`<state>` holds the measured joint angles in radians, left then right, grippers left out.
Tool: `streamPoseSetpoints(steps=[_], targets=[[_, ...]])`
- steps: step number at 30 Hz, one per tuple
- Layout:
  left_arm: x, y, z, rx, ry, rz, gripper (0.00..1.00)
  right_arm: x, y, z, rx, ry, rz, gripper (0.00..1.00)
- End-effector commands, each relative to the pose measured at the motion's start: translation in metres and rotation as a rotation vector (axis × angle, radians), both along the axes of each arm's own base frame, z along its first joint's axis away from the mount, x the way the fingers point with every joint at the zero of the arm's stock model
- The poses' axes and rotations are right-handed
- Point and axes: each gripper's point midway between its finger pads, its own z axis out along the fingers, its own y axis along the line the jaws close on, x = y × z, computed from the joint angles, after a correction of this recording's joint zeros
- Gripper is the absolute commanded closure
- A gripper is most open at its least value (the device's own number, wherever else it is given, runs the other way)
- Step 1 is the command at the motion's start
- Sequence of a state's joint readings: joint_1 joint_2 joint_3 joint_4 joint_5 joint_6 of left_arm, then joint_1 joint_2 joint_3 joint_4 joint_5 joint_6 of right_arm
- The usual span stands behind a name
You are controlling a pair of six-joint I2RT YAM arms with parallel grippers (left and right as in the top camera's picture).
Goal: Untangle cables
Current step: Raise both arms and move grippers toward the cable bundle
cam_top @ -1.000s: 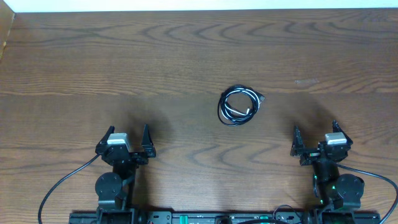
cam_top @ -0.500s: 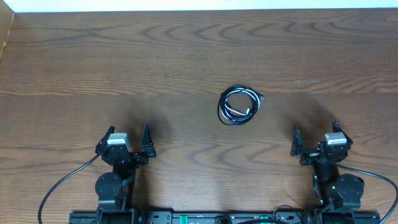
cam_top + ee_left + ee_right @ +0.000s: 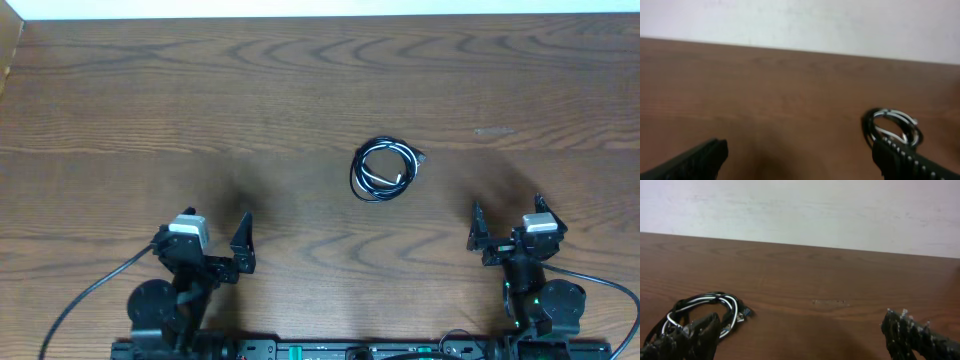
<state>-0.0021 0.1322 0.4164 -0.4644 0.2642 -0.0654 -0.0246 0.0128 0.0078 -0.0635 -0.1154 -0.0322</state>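
The cables lie in a small coiled bundle of black cords and one white cord on the wooden table, right of centre. The bundle shows in the left wrist view at the right and in the right wrist view at the lower left. My left gripper is open and empty near the front edge, well to the left of the bundle. My right gripper is open and empty near the front edge, to the right of and nearer than the bundle. Neither touches the cables.
The wooden table reaches a pale wall at the back. A faint pale scuff marks the wood right of the bundle. Thick black arm wires trail at the front left and front right.
My left gripper has turned and shifted slightly rightward near the front edge. The right gripper and the cable bundle have not moved.
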Motion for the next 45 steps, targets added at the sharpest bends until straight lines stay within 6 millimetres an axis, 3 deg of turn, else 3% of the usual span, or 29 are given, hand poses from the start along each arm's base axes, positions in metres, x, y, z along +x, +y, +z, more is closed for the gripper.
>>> streamPoseSetpoints(steps=[1,10,12,14,17,18,19,22,24,27,30,34,38,45], targets=[[-0.005,-0.007,0.033,-0.032,0.047,-0.034,0.02,0.000,0.001,-0.001,0.016,0.004,0.000,0.01],[0.003,-0.017,0.089,0.016,0.286,-0.114,0.02,0.000,0.001,-0.001,0.016,0.004,0.000,0.01],[0.011,-0.016,0.105,0.027,0.319,-0.116,0.06,0.000,0.001,-0.001,0.016,0.004,0.000,0.01],[0.018,-0.016,0.119,0.035,0.312,-0.119,0.14,0.000,0.001,-0.001,0.016,0.004,0.000,0.01],[0.032,-0.016,0.145,0.046,0.277,-0.122,0.42,0.000,0.001,-0.001,0.016,0.004,0.000,0.01],[0.034,-0.016,0.150,0.046,0.272,-0.122,0.47,0.000,0.001,-0.001,0.016,0.004,0.000,0.01],[0.037,-0.016,0.153,0.046,0.267,-0.122,0.46,0.000,0.001,-0.001,0.016,0.004,0.000,0.01],[0.043,-0.016,0.157,0.058,0.254,-0.127,0.11,0.000,0.002,-0.001,0.026,0.004,0.003,0.01],[0.046,-0.016,0.156,0.070,0.255,-0.132,0.01,0.000,0.002,0.005,0.136,-0.010,-0.001,0.01],[0.047,-0.016,0.156,0.071,0.251,-0.132,0.00,-0.002,0.006,0.011,0.181,-0.001,0.019,0.01],[0.047,-0.016,0.157,0.071,0.249,-0.131,0.00,-0.009,0.015,0.029,0.184,0.006,0.074,0.01],[0.048,-0.016,0.158,0.073,0.244,-0.132,0.02,-0.033,0.015,0.079,0.179,0.005,0.073,0.01],[0.051,-0.016,0.162,0.075,0.221,-0.132,0.02,-0.057,0.016,0.112,0.137,0.026,0.078,0.01],[0.054,-0.015,0.167,0.077,0.199,-0.128,0.02,-0.079,0.029,0.176,0.085,0.020,0.154,0.01]])
